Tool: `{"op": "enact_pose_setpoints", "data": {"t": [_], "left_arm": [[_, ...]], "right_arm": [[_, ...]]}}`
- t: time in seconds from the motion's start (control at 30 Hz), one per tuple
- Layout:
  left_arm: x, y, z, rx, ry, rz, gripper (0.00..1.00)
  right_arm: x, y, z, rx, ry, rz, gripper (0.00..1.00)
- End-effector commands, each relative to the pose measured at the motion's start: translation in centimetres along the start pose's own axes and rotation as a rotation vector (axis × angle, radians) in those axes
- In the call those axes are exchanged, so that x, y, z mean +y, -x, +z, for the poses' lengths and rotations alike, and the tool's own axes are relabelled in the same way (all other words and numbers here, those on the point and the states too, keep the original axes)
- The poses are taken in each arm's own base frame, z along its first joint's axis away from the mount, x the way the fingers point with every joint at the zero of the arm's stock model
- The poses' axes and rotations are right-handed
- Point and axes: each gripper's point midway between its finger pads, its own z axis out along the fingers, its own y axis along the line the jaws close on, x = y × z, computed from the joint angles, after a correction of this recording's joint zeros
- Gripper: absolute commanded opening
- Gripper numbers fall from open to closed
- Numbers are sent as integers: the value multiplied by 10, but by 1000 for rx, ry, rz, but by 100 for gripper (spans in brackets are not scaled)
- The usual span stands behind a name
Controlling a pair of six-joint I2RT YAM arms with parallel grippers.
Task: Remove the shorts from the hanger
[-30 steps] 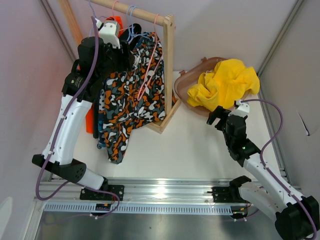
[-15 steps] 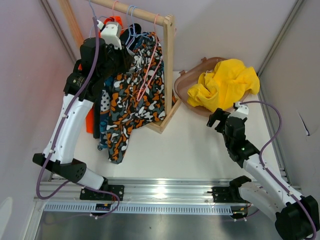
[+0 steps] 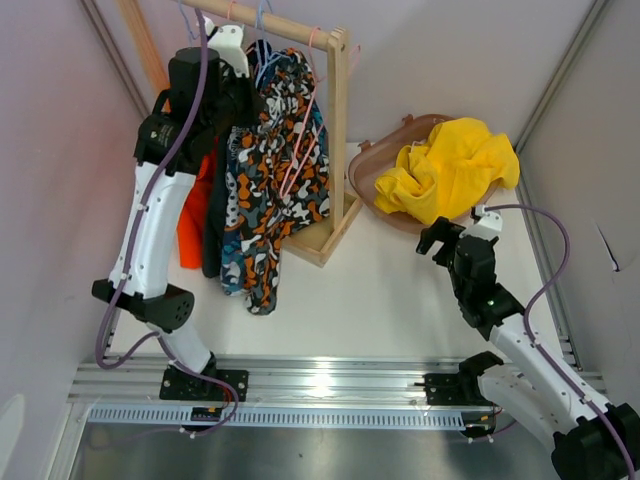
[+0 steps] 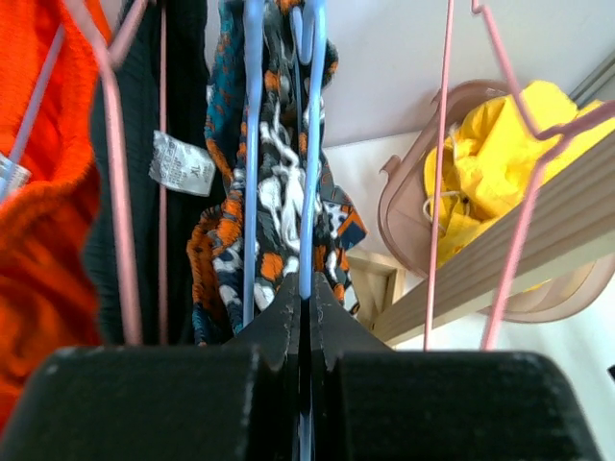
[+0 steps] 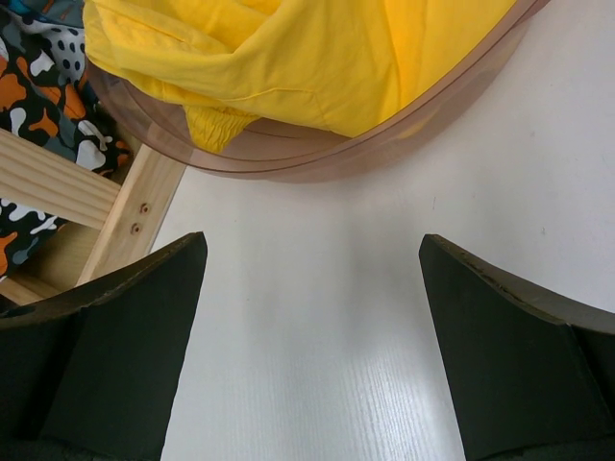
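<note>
Several shorts hang on wire hangers from the wooden rod [image 3: 300, 28]: bright orange [image 3: 193, 215], black [image 3: 213, 230] and the orange-white-black camouflage pair [image 3: 285, 170]. My left gripper [image 3: 250, 78] is up beside the rod. In the left wrist view it [image 4: 306, 298] is shut on one wire of a blue hanger [image 4: 309, 144], and a teal-orange print pair [image 4: 279, 202] hangs from that hanger. The yellow shorts [image 3: 450, 165] lie in the brown basin [image 3: 365, 170]. My right gripper [image 5: 312, 259] stands open over bare table, just short of the basin [image 5: 317, 158].
Pink hangers [image 4: 437, 144] hang on the rod [image 4: 538, 230] right of the blue one. The rack's wooden base [image 5: 125, 221] and upright post [image 3: 340, 120] stand between the hanging clothes and the basin. Walls close in on the left and the back.
My left arm shifted slightly and its jaws closed on the blue hanger. The hanging shorts swung in under the rod. The right arm held still.
</note>
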Motion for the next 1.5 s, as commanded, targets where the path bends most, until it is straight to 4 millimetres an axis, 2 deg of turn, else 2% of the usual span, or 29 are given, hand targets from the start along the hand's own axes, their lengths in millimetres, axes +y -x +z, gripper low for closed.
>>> {"op": "enact_pose_setpoints", "data": {"t": [0.0,0.03,0.1,0.13,0.2,0.23,0.27,0.33,0.37,0.4,0.43,0.47,0.57,0.6,0.63,0.67,0.7,0.73,0.77,0.8,0.83,0.9,0.93,0.97,1.07,1.13,1.17,1.23,1.47], "left_arm": [[-4,79,-50,-240,-26,-11,0],[-4,84,-56,-259,-28,-18,0],[-6,92,-75,-294,-43,-22,0],[-6,89,-74,-285,-46,-27,0],[-8,93,-86,-306,-57,-32,0],[-8,91,-86,-300,-59,-37,0],[-9,92,-89,-305,-65,-41,0],[-13,94,-97,-314,-89,-57,0],[-14,95,-98,-319,-95,-64,0],[-16,94,-100,-321,-105,-72,0],[-16,95,-102,-327,-106,-75,0],[-16,90,-97,-316,-105,-78,0],[-16,87,-96,-309,-106,-90,0],[-16,85,-94,-306,-106,-95,0],[-18,85,-95,-306,-116,-96,0],[-21,83,-95,-300,-135,-94,0],[-21,81,-93,-298,-135,-94,0],[-21,80,-92,-295,-135,-94,0],[-21,80,-95,-298,-135,-93,0],[-20,79,-95,-297,-133,-93,0],[-21,80,-97,-298,-135,-93,0],[-22,81,-101,-302,-147,-94,0],[-23,82,-103,-305,-150,-94,0],[-24,83,-107,-312,-156,-93,0],[-25,83,-118,-316,-166,-92,0],[-24,84,-125,-326,-166,-90,0],[-24,81,-123,-317,-166,-89,0],[-23,83,-132,-332,-169,-85,0],[-32,87,-154,-356,-225,-108,0]], "right_arm": [[12,28,-8,-62,40,12,100],[20,39,-13,-85,68,13,99],[34,51,-20,-101,123,7,99],[47,57,-28,-114,177,-11,99],[81,81,-47,-153,326,-17,99],[102,81,-57,-141,404,-43,99],[128,106,-74,-190,505,-27,100],[163,119,-94,-192,610,-41,99],[196,104,-105,-149,691,-100,99],[220,128,-124,-189,744,-96,99],[240,130,-135,-195,779,-120,99],[277,130,-156,-211,832,-163,100],[330,132,-182,-231,903,-181,99],[359,107,-186,-196,934,-223,99],[377,125,-198,-228,959,-189,99],[391,124,-203,-235,970,-187,99],[413,100,-204,-218,985,-236,100],[427,117,-213,-249,994,-206,99],[435,115,-212,-252,980,-206,99],[451,94,-209,-233,980,-243,100],[459,110,-212,-255,973,-209,99],[470,107,-211,-257,968,-205,99],[477,96,-204,-250,951,-222,100],[482,102,-206,-261,945,-204,99],[486,91,-197,-261,896,-216,99],[484,87,-191,-260,860,-218,90],[483,85,-189,-255,852,-218,78],[477,78,-184,-235,819,-224,42],[461,67,-178,-209,734,-223,40]]}}
